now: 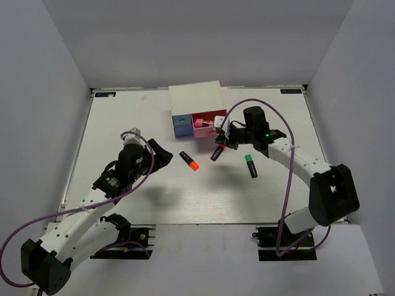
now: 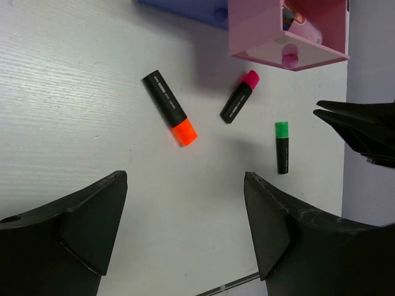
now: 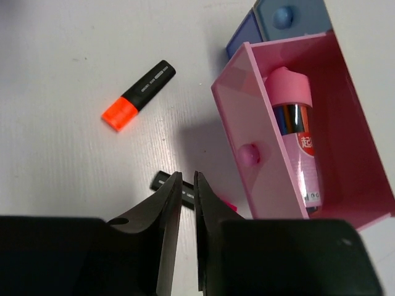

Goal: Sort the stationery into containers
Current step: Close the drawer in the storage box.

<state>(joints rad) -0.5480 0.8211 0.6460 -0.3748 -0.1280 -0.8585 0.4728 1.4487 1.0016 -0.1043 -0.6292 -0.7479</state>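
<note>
Right gripper nearly closed, empty, above pink marker; left gripper spread wide, empty, over bench.

White table, plain grey walls on three sides.

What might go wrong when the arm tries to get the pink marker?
1. The right gripper hangs over the pink-capped marker with its jaws almost together. Unless they open first, it may only push the marker away.
2. The open pink drawer stands close beside it, so a sideways move might bump it.
3. A pink piece already lies along the drawer, so the marker may not fit well.
</note>
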